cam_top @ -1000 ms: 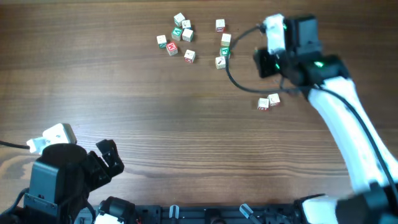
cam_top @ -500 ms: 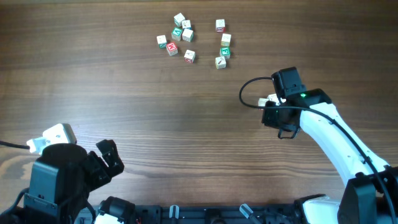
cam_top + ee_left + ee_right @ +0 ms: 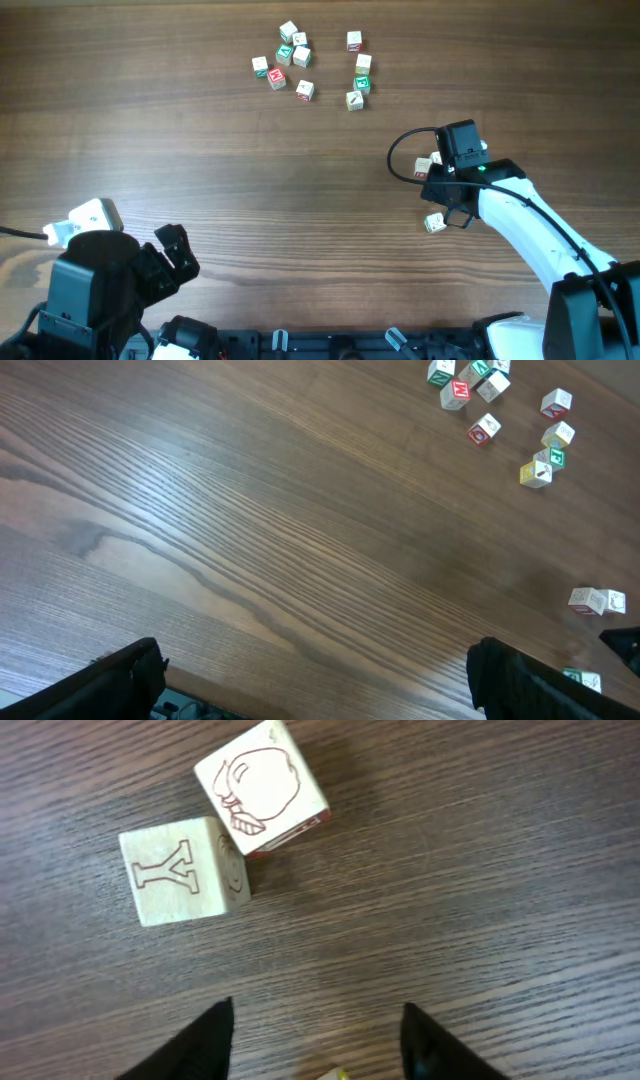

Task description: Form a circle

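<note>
bare table [image 3: 250,200] midfield, cubes [image 3: 302,55] clustered far side

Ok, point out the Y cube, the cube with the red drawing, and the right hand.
Y cube [image 3: 185,880], right wrist view, on its lettered top face.
cube with the red drawing [image 3: 262,785], right wrist view, middle of the drawn face.
right hand [image 3: 315,1022], right wrist view, midway between its fingertips.
</note>
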